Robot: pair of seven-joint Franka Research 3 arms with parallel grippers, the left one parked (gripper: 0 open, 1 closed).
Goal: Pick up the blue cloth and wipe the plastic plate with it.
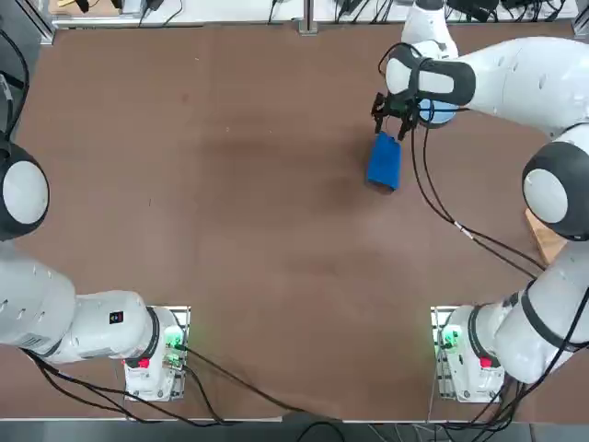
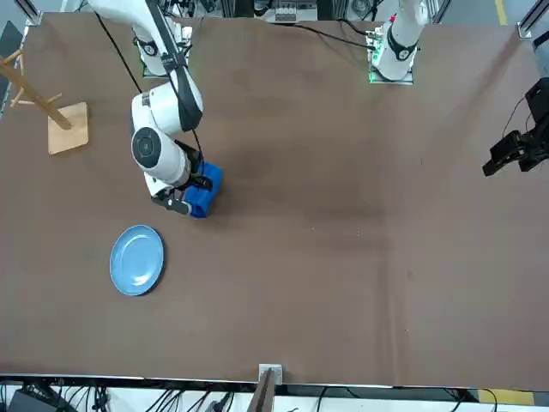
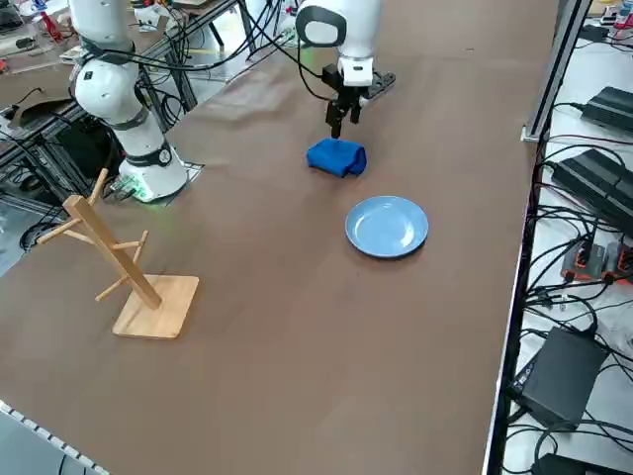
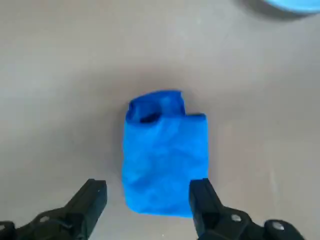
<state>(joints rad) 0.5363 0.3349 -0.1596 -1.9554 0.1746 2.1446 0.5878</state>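
Two things mattered, the blue cloth (image 1: 384,163) and the plastic plate (image 1: 440,111), and the top view showed the cloth folded on the tabletop (image 1: 230,184) with the plate near it, mostly hidden under the right arm. The front view put the right tool (image 2: 177,203) at the cloth's plate-side edge. The right side view showed the tool raised above the cloth, the plate lying bare and apart from it. The wrist view showed both fingers (image 4: 90,200) spread wide, empty, straddling the cloth's near end. That fits closing in for a pickup or having just released it.
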